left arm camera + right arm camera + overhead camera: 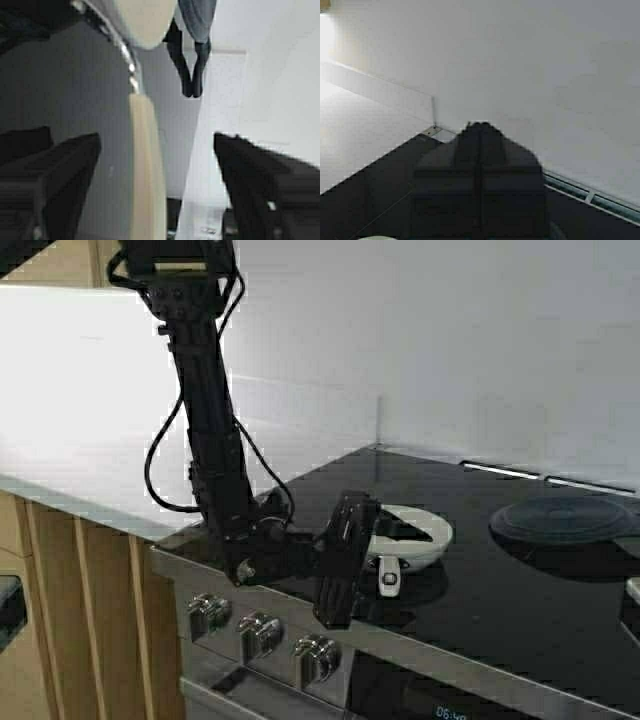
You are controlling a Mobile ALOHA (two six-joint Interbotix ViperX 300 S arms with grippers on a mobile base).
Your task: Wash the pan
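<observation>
White pan (418,537) on black stove (480,590), left gripper (385,552) wide open astride its handle (146,165), right gripper (480,150) closed.

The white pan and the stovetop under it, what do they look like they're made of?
The pan looks like enamelled or ceramic-coated metal: matte cream all over, with a shiny metal neck joining its handle in the left wrist view. The coating type is uncertain. The stovetop looks like black glass-ceramic: flat, glossy, mirroring the pan. The left tool sits at the handle.
</observation>
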